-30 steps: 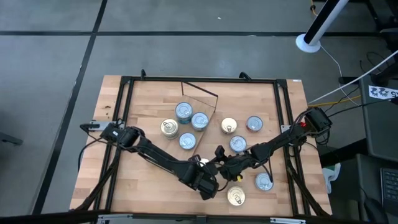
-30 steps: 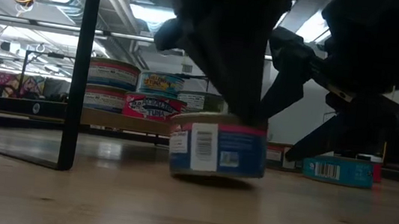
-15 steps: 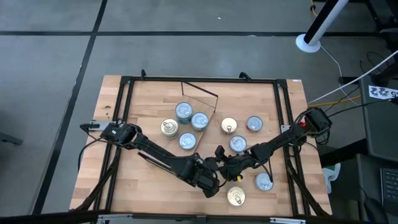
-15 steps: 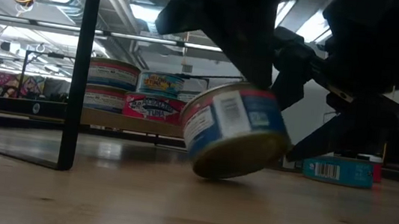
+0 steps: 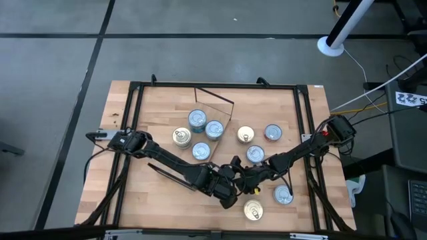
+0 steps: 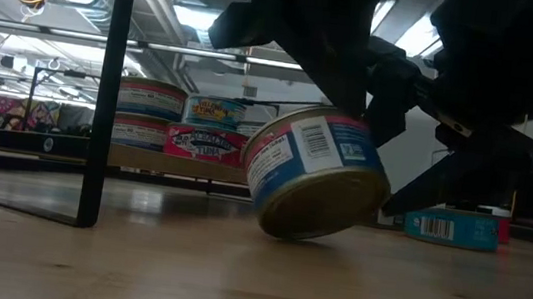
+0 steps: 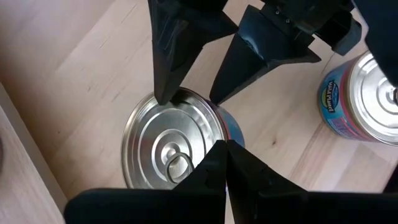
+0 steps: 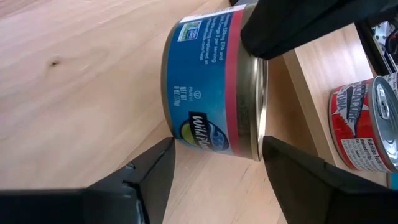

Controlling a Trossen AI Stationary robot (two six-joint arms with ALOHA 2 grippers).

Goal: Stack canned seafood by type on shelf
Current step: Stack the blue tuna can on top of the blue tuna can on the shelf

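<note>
A blue tin with a red band and a silver pull-tab lid [image 6: 314,175] stands tipped on the tabletop near its front edge. My left gripper [image 7: 225,155] is shut on it from above. My right gripper [image 8: 217,143] is open, and its two fingers [image 7: 168,68] stand at the tin's other side. I cannot tell whether they touch it. Behind, the shelf [image 6: 65,150] carries stacked tins [image 6: 150,114] and a red tuna tin [image 6: 205,145]. Other tins [image 5: 200,130] stand about the table. My left gripper is shut on the lid's rim [image 7: 214,140], beside the pull tab [image 7: 177,165]; its own fingers hide the place of contact. The fingers slant down from above. The tin hangs tilted below them, bottom face turned up toward the front, lower edge [image 6: 287,234] at the tabletop.
Loose tins stand to the right [image 5: 255,153] and close to the front edge [image 5: 252,211], [image 5: 283,195]. A dark upright frame bar [image 6: 107,91] stands at the left in the low view. Dark frame bars [image 5: 133,133] run round the table.
My left gripper has risen a little and rolled, still shut on the tin. The tin, flat on the table a second ago, is tipped up on one edge, its bottom showing toward the front. My right gripper has kept still and open.
</note>
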